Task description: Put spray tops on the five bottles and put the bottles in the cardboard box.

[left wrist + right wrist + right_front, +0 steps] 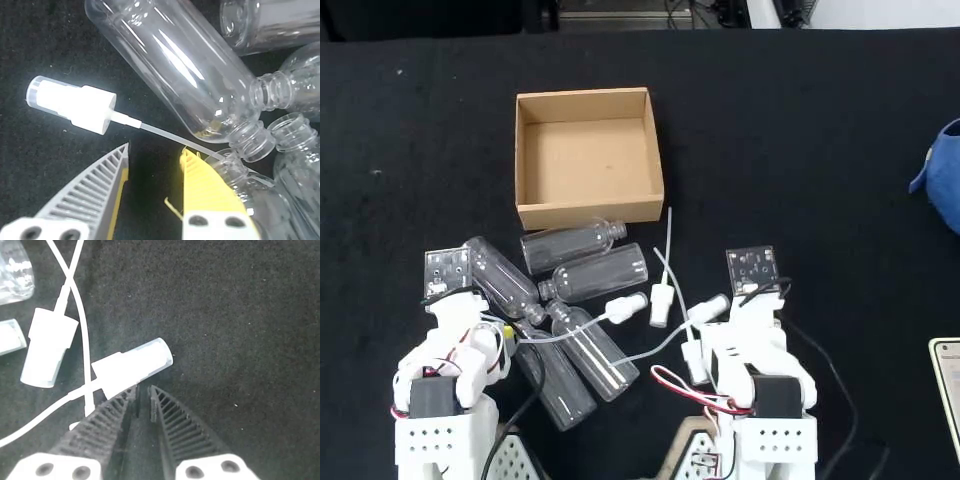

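Clear bottles (585, 275) lie near-side of the cardboard box (590, 212); our left gripper (155, 148) is spread, our right gripper (143, 388) nearly pressed together beside a spray top (132, 366).

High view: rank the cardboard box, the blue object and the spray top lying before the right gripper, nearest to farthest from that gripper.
1. spray top, just ahead of the right gripper.
2. cardboard box, farther ahead, toward the left.
3. blue object, far off to the right.
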